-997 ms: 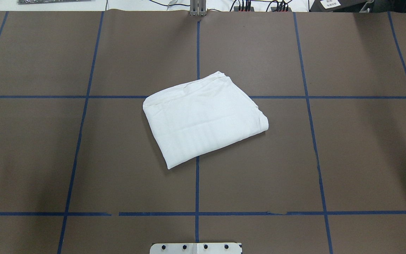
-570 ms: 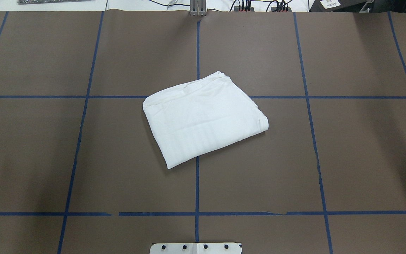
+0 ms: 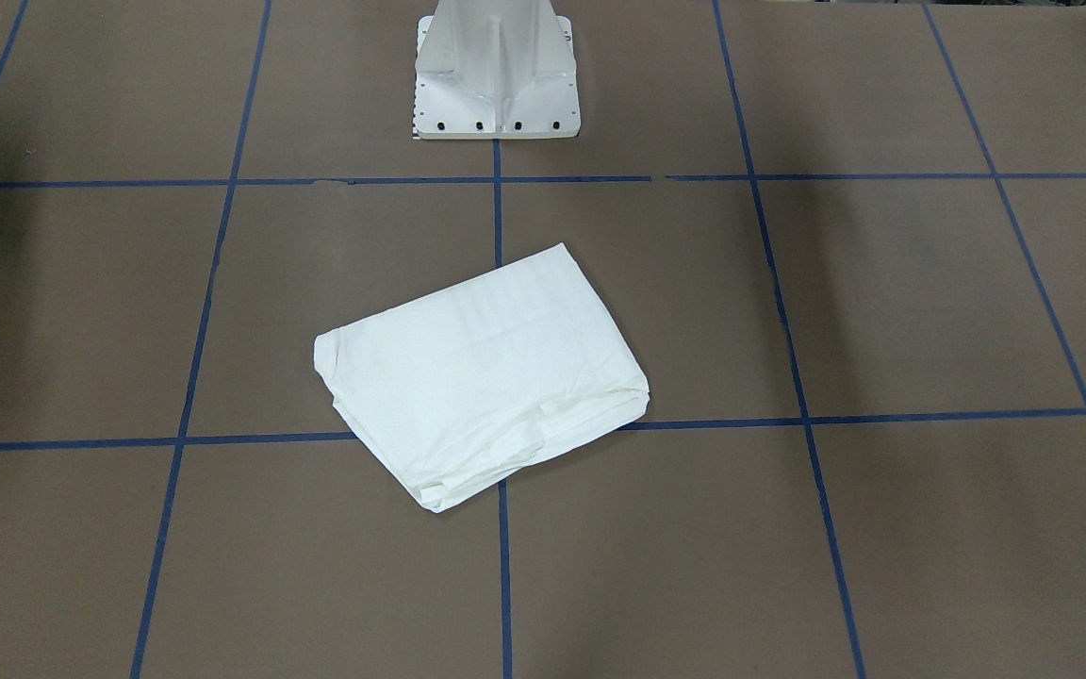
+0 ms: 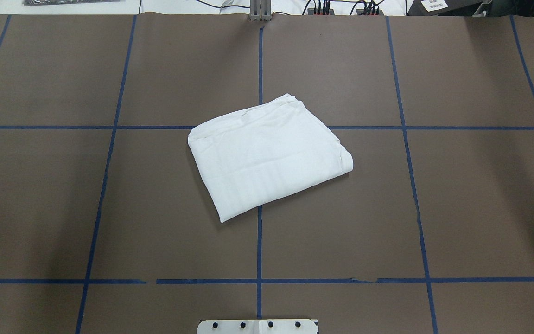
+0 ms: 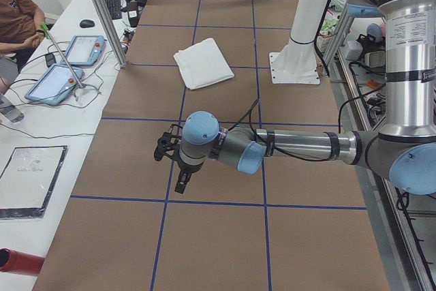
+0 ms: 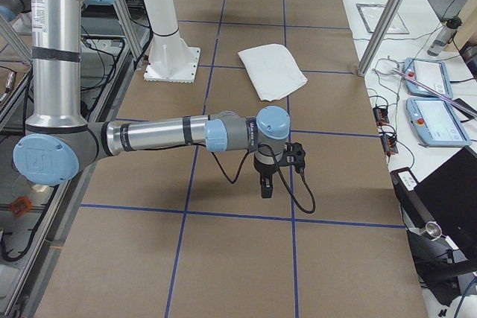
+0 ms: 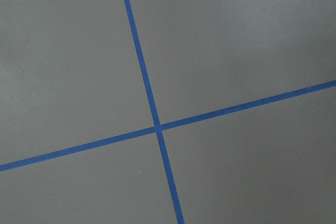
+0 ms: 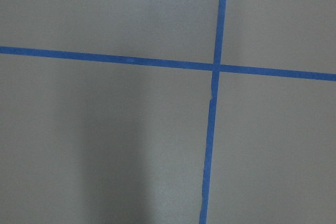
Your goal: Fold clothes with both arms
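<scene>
The white T-shirt (image 4: 269,155) lies folded into a compact tilted rectangle at the middle of the brown table; it also shows in the front-facing view (image 3: 482,377) and both side views (image 5: 203,63) (image 6: 272,71). Its text, collar and label are hidden. Neither arm shows in the overhead or front views. My left gripper (image 5: 182,182) hangs over the table's left end, far from the shirt. My right gripper (image 6: 265,188) hangs over the right end, also far away. I cannot tell whether either is open or shut. Both wrist views show only bare table and blue tape.
The white pedestal (image 3: 496,75) stands at the robot's edge of the table. Blue tape lines (image 4: 259,250) form a grid on the brown cover. A side table with tablets (image 5: 65,66) and cables runs along the far edge; a person (image 5: 17,11) sits there.
</scene>
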### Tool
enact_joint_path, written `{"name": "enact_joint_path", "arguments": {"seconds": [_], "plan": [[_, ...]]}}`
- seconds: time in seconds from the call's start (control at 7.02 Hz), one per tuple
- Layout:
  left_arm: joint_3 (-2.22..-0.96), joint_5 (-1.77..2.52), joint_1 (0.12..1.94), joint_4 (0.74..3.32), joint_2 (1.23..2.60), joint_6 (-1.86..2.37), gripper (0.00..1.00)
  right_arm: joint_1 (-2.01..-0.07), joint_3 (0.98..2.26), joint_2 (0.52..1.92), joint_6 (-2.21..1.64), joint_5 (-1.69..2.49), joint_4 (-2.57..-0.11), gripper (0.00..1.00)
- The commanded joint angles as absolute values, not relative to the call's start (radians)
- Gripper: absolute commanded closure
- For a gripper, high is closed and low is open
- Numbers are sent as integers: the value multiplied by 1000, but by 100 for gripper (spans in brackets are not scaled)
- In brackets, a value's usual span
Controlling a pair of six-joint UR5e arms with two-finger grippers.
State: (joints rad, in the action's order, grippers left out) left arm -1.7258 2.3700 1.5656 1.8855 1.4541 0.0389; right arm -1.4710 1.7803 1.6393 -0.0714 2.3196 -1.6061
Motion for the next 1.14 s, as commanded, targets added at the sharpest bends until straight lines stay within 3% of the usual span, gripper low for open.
{"name": "enact_joint_path", "arguments": {"seconds": [0.0, 1.0], "plan": [[-1762, 2372, 1568, 1780, 1453, 38, 0, -1471, 1781, 1640, -72, 2324, -1608, 0], [-1773, 2373, 1566, 1779, 1454, 38, 0, -1471, 1781, 1658, -72, 2330, -1608, 0]]}}
